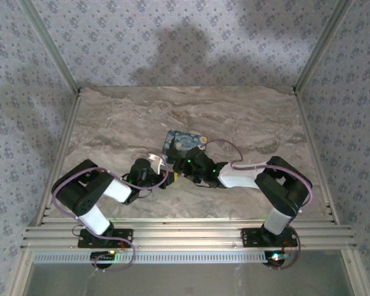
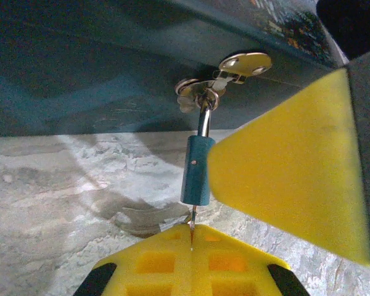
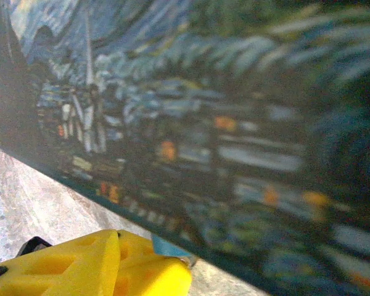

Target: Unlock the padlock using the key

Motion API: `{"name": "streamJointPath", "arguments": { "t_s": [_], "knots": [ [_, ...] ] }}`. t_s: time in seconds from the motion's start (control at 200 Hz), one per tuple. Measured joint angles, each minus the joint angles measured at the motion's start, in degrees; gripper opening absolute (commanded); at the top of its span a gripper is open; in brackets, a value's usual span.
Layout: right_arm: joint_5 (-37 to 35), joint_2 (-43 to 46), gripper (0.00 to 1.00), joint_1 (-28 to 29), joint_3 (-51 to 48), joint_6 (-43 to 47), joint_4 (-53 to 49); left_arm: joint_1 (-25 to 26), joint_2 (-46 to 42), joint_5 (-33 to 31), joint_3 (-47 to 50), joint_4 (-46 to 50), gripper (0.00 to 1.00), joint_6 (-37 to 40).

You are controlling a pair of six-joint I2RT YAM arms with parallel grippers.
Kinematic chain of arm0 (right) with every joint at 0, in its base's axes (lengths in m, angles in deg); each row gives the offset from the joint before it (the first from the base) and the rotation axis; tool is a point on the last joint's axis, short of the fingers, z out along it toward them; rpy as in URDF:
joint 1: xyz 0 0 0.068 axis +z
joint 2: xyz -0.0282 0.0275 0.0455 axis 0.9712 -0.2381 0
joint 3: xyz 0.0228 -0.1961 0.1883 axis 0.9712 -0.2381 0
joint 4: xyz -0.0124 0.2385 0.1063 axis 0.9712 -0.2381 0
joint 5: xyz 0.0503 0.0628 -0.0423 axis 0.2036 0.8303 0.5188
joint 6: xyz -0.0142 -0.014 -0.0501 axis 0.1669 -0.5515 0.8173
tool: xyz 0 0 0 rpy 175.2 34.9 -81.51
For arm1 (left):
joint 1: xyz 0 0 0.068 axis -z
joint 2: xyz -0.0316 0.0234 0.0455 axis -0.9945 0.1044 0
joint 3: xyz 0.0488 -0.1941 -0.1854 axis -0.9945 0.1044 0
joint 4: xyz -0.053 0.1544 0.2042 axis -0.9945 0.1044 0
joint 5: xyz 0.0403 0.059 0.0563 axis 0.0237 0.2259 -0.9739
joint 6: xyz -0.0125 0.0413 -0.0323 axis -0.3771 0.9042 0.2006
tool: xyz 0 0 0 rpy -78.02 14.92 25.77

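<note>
Directly above left fingers [image 2: 154, 265], padlock [image 2: 196, 169].

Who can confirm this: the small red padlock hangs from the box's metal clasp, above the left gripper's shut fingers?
Wrong colour: the left wrist view shows a blue padlock, hanging from the box's metal clasp above the left gripper's shut fingers.

light: dim | shadows: wall [image 1: 191, 43] | right wrist: blurred (too close)

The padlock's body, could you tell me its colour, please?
Padlock: teal blue; best in left wrist view.
</note>
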Motion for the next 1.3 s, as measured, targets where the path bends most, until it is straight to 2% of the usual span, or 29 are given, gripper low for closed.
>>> {"name": "streamJointPath", "arguments": {
  "t_s": [0.21,0.51,0.76,0.969,1.134,1.219,1.299],
  "knots": [
    [-0.42,-1.46,0.57,-0.02,1.09,-0.59,1.42,0.00,0.00,0.66,-0.13,0.15,0.00,-0.20],
    [-0.35,-2.16,0.47,-1.20,1.86,-0.52,1.40,0.00,0.00,1.38,-0.13,0.15,0.00,-0.17],
    [-0.02,-2.51,0.21,-1.55,2.27,-0.37,1.33,-0.07,-1.33,1.90,-0.15,2.01,0.00,0.11],
    [0.61,-2.51,0.13,-1.57,2.43,-0.33,1.29,-0.55,-3.52,2.10,-0.35,5.38,0.00,0.76],
    [1.11,-2.49,0.01,-1.57,2.49,-0.39,1.25,-1.20,-5.29,2.78,-1.05,9.18,0.00,1.38],
    [1.22,-2.43,0.00,-1.57,2.49,-0.66,1.25,-1.29,-6.12,2.95,-1.44,11.10,0.24,2.23],
    [1.16,-2.23,0.00,-1.57,2.54,-0.83,0.72,-1.31,-7.98,2.82,-1.55,12.37,0.36,2.29]
  ]
}}
